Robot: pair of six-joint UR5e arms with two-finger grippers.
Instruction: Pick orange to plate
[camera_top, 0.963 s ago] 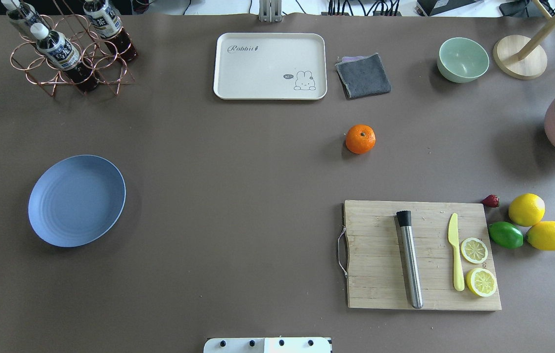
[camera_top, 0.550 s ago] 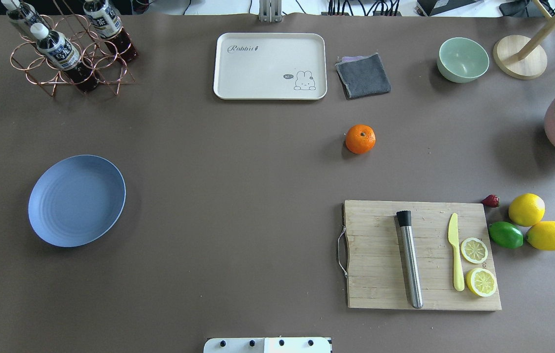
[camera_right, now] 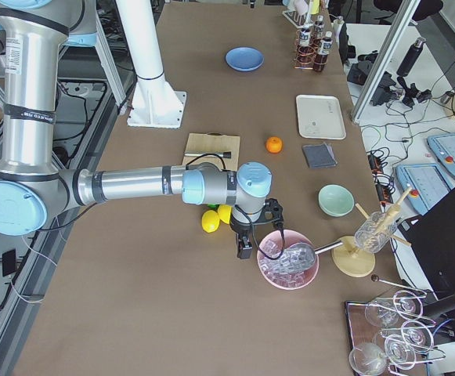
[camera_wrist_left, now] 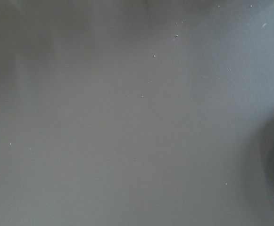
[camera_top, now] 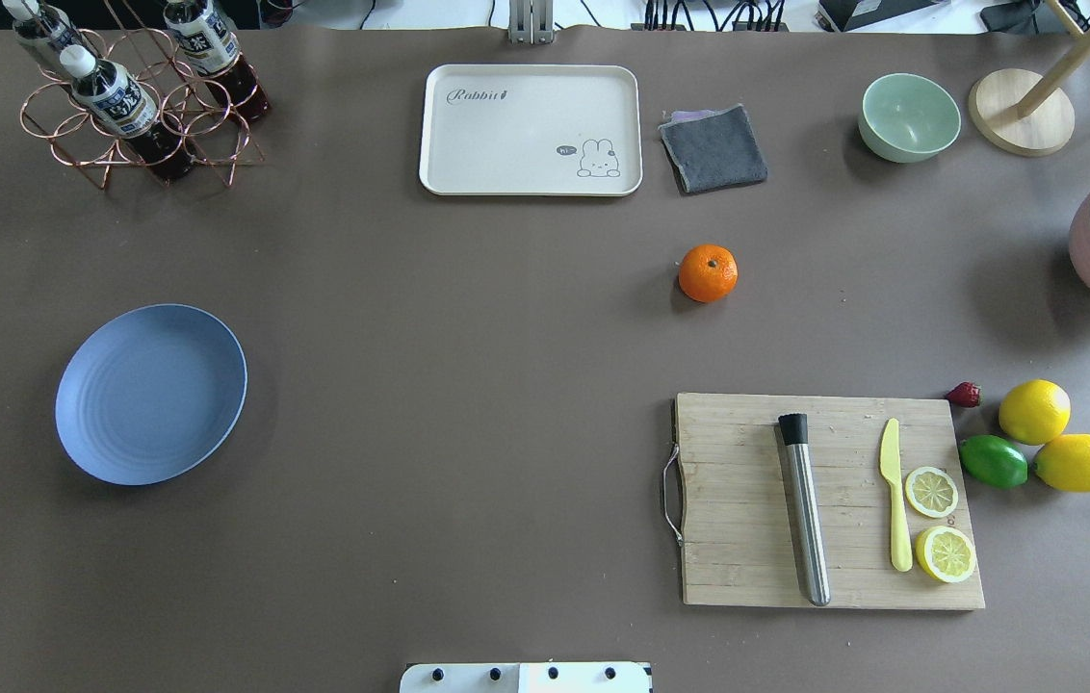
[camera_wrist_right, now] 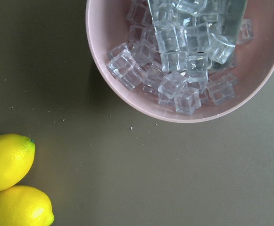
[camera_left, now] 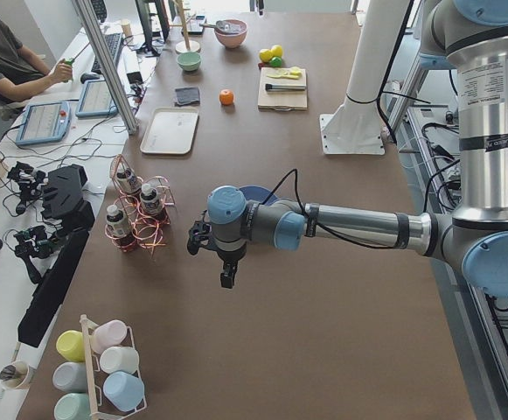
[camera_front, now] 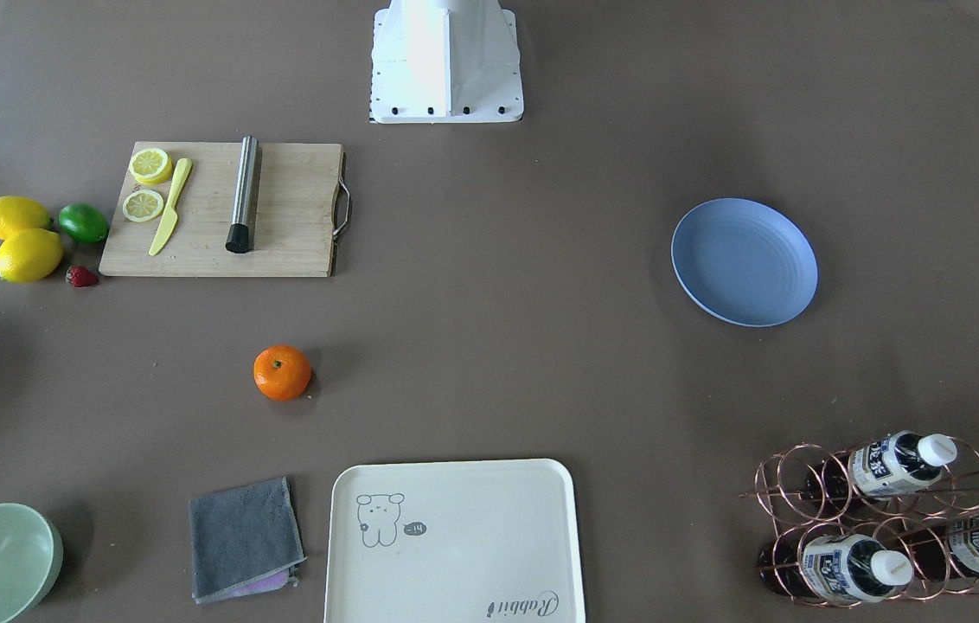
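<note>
Nothing moved: round orange (camera_top: pixel 708 273) lies well apart from ringed plate (camera_top: pixel 150 394).

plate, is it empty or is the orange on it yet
Empty. The plate shows only bare blue surface; the orange sits on the table, well apart.

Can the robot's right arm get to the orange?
Probably yes. The orange sits alone with nothing over or against it, and the right gripper hangs on that side, by the pink ice bowl.
</note>
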